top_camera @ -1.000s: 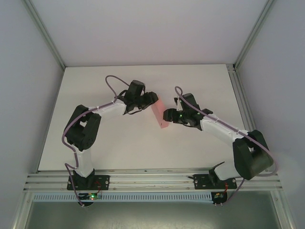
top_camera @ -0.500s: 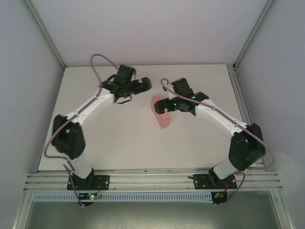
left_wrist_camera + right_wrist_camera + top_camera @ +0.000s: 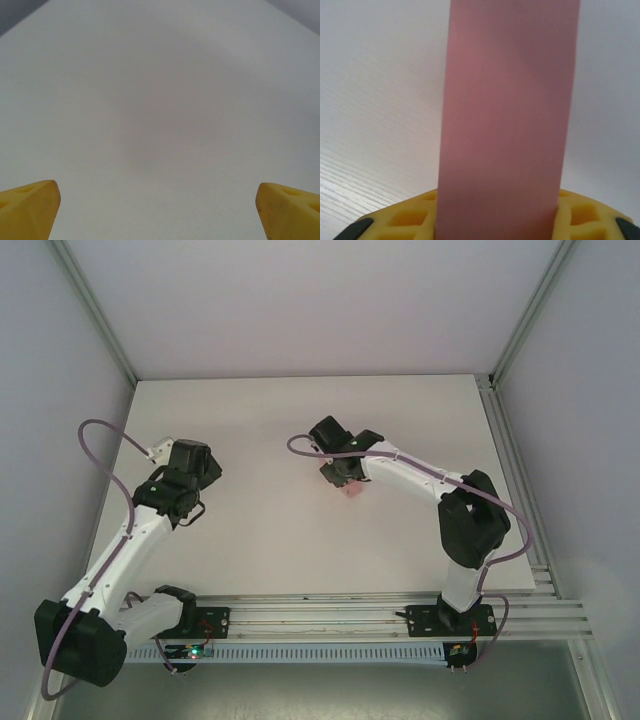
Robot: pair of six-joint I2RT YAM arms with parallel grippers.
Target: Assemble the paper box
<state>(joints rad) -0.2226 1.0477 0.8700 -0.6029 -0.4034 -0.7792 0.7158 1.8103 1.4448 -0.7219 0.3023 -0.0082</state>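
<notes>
Light falls bright and even from above, leaving the white table (image 3: 300, 420) with only faint, soft shadows under the arms, and a pale pinkish haze sits at the overhead view's lower right. Up close the paper box (image 3: 507, 125) looks soft and unfocused beside crisp table grain. The left gripper (image 3: 159, 210) shows blurred yellow tips.
</notes>
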